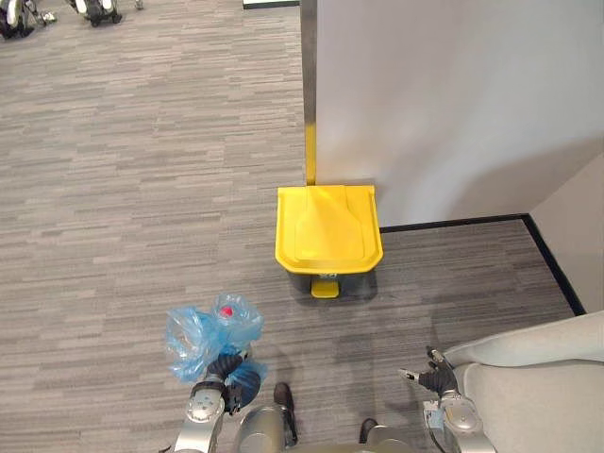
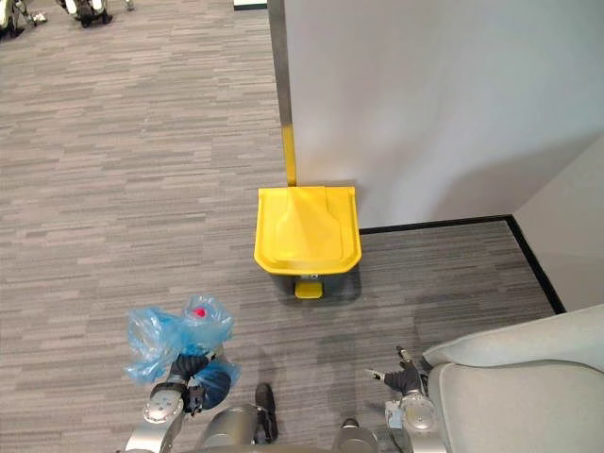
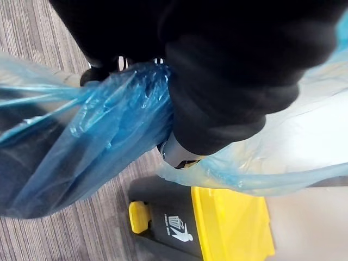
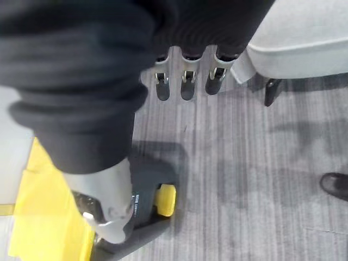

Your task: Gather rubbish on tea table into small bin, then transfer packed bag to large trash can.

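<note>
A blue plastic bag (image 1: 203, 335) with something red (image 1: 226, 310) inside hangs over the carpet at the lower left. My left hand (image 1: 226, 370) is shut on its gathered neck, and the left wrist view shows the film (image 3: 109, 130) bunched against that hand (image 3: 234, 92). The large trash can (image 1: 328, 226) stands ahead and to the right of the bag, against the white wall. Its yellow lid is down and its yellow pedal (image 1: 325, 289) faces me. My right hand (image 1: 436, 377) hangs at the lower right, open and holding nothing, with its fingers (image 4: 186, 87) relaxed above the carpet.
A grey upholstered seat (image 1: 538, 377) fills the lower right corner, close beside my right hand. The white wall (image 1: 453, 104) with its metal corner post (image 1: 309, 85) rises behind the can. Open grey carpet (image 1: 132, 189) stretches to the left and far side.
</note>
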Controlling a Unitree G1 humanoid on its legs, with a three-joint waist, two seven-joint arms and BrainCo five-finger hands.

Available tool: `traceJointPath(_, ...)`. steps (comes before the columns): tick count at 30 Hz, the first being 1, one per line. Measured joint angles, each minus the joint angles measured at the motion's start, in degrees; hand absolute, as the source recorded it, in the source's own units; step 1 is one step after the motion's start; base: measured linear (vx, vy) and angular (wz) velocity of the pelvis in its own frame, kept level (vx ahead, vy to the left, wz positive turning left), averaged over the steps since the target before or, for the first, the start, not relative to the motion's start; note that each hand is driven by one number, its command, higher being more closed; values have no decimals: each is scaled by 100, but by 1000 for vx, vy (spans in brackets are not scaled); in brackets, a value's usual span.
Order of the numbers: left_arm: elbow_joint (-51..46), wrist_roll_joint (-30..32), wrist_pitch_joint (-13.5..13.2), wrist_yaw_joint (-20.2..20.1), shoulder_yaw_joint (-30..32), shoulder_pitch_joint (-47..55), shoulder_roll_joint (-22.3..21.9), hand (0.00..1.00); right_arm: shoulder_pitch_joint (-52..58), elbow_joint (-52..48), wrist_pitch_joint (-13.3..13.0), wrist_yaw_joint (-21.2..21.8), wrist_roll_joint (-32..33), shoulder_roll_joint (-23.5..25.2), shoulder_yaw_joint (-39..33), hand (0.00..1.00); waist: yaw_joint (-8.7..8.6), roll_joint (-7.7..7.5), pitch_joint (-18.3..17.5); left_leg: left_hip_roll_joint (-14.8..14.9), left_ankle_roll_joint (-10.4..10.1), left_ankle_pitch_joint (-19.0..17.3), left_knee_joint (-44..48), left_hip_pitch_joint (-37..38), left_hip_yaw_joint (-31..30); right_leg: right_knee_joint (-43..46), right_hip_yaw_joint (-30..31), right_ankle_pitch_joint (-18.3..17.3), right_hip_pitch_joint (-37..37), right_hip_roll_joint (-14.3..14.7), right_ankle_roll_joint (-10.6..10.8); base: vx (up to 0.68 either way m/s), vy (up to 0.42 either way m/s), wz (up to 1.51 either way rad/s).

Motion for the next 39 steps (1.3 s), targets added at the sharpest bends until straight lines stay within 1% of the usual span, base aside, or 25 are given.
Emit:
traceJointPath(2, -6, 0, 4, 6, -35, 94, 99, 100, 49, 5, 3, 34, -10, 15, 111, 0, -26, -26, -8, -124, 117, -94, -78, 404, 11, 1442, 100, 76, -510, -233, 106, 306, 148, 8)
traceJointPath(3, -9, 0, 3, 11, -121, 93, 182, 100, 72, 8, 4, 40, -23, 20, 120, 0, -90, -44, -23, -136, 175, -165, -89, 543, -42, 1863, 74, -119, -709, -211, 17, 359, 88, 29)
traceJointPath(4, -10, 0, 3, 13, -125, 83, 214, 100, 53, 8, 4, 39, -23, 16, 137, 0, -126, -41, -22, -135, 185, -187, -107, 594, -93, 1924, 51, -188, -799, -187, -54, 305, 32, 36)
traceJointPath(5, -11, 0, 2, 15, -128, 69, 258, 100, 12, 9, 4, 41, -28, 6, 181, 0, -172, -37, -21, -119, 184, -185, -178, 678, -156, 1897, -25, -330, -970, -66, -170, 239, -24, 34)
traceJointPath(6, -12, -1, 2, 17, -126, 48, 259, 100, -8, 20, 3, 46, -33, 6, 204, 0, -242, -2, -7, -18, 183, -185, -225, 742, -240, 1647, -95, -418, -1181, 175, -314, 292, -81, 39)
traceJointPath(7, -11, -1, 3, 16, -126, 24, 279, 100, -38, 20, 1, 47, -34, 0, 203, 0, -289, 48, 23, 89, 182, -185, -252, 825, -328, 1196, -131, -420, -1317, 450, -362, 289, -112, 34)
traceJointPath(8, -11, -1, 2, 16, -126, 9, 310, 100, -28, 22, -1, 46, -34, -7, 202, 0, -302, 52, 26, 125, 173, -189, -258, 877, -375, 835, -155, -371, -1344, 560, -428, 294, -150, 39)
traceJointPath(9, -10, -1, -4, 15, -128, -23, 328, 100, 23, 21, -2, 44, -31, -9, 205, 0, -294, -37, -18, 101, 5, -222, -258, 986, -434, -199, -182, 165, -1271, 709, -566, 326, -157, 48)
traceJointPath(10, 71, 0, -2, 9, -141, -55, 265, 100, 133, 71, -6, 43, -28, -72, 199, 0, -305, -69, -37, 36, -277, -408, -250, 1118, -596, -602, -204, 938, -1173, 717, -900, 385, -152, 36)
traceJointPath(12, 104, 2, -21, -4, -150, -74, 177, 100, 67, 183, 6, 36, -12, -167, 190, 0, -289, 99, -83, 234, -332, -435, -286, 1131, -652, -648, -256, 953, -1117, 894, -959, 294, -108, 7)
traceJointPath(14, 111, 8, -22, -6, -153, -146, 173, 100, 35, 177, -3, 37, 8, -177, 155, 0, -336, 167, -84, 353, -397, -393, -303, 1100, -753, -970, -411, 910, -941, 1013, -1019, 216, -135, 21)
traceJointPath(15, 111, 9, -22, -9, -159, -223, 149, 100, 100, 178, -2, 39, 10, -179, 100, 0, -343, 162, -82, 388, -513, -323, -238, 1079, -832, -1062, -520, 881, -819, 1017, -1048, 163, -115, 50)
traceJointPath(17, 109, 8, -23, -12, -159, -274, 93, 100, 214, 179, 2, 37, 13, -184, 64, 0, -311, 136, -67, 438, -633, -299, 207, 994, -849, -1214, -634, 827, -519, 990, -1031, 129, -74, 44)
traceJointPath(18, 103, 8, -24, -15, -162, -267, 66, 100, 259, 176, 0, 39, 27, -182, 66, 0, -294, 118, -69, 461, -678, -272, 658, 871, -837, -1373, -675, 829, -304, 968, -1031, 87, -30, 22)
traceJointPath(19, 104, 8, -24, -15, -169, -253, 63, 100, 259, 177, -1, 39, 35, -182, 64, 0, -289, 112, -67, 502, -687, -266, 837, 814, -829, -1446, -675, 832, -223, 952, -1034, 68, 6, 17)
traceJointPath(20, 103, 7, -25, -18, -202, -197, 62, 100, 247, 176, -2, 36, 74, -183, 40, 0, -281, 90, -78, 561, -629, -360, 1140, 681, -733, -1612, -683, 849, -88, 927, -1035, 39, 28, 6)
traceJointPath(21, 104, 7, -25, -20, -205, -176, 59, 100, 240, 175, -4, 35, 79, -181, 25, 0, -282, 75, -88, 586, -562, -400, 1096, 637, -665, -1642, -681, 853, -84, 924, -1029, 38, 49, 6)
traceJointPath(22, 104, 8, -24, -21, -204, -176, 59, 100, 224, 173, -5, 27, 82, -179, 2, 0, -283, 107, -106, 634, -532, -415, 925, 568, -569, -1675, -680, 868, -83, 923, -1007, 32, 71, 4)
traceJointPath(23, 104, 7, -24, -20, -201, -187, 62, 100, 211, 179, -4, 26, 83, -146, -81, 0, -283, 124, -110, 636, -509, -364, 454, 536, -535, -1705, -680, 908, -85, 908, -948, 44, 108, -1)
traceJointPath(24, 105, 8, -24, -20, -205, -189, 57, 100, 211, 179, -5, 25, 83, -149, -107, 0, -285, 244, -162, 640, -514, -11, -104, 528, -542, -1737, -669, 948, -89, 956, -887, 37, 117, -12)
traceJointPath(26, 122, 8, -19, -15, -203, -186, 91, 100, 236, 204, -7, 29, 83, -96, -125, 0, -268, 194, -222, 595, -529, -28, -411, 662, -513, -1943, -549, 1097, -96, 981, -785, 60, 148, -22)
traceJointPath(28, 146, 9, -11, -16, -207, -188, 116, 100, 259, 232, -6, 26, 82, -40, -199, 0, -282, 101, -257, 464, -448, 25, -578, 683, -463, -2211, -495, 1285, -78, 946, -727, 31, 122, -13)
traceJointPath(31, 222, 11, -6, -15, -203, -167, 156, 100, 310, 287, -2, 28, 79, -31, -206, 0, -288, 119, -266, 314, -391, 65, -699, 818, -415, -2454, -443, 1403, 96, 861, -630, 9, 102, -6)
traceJointPath(34, 225, 11, -6, -12, -199, -132, 273, 100, 286, 406, 4, 45, 78, 2, -204, 0, -277, 142, -284, 259, -378, 75, -727, 873, -388, -2663, -400, 1520, 216, 868, -639, -10, 43, -7)
traceJointPath(39, 385, 13, -9, -13, -203, -138, 279, 100, 264, 470, 6, 50, 77, -4, -208, 0, -282, 156, -296, 245, -378, 217, -929, 900, -462, -2848, -447, 1654, 256, 907, -696, -43, -23, 3)
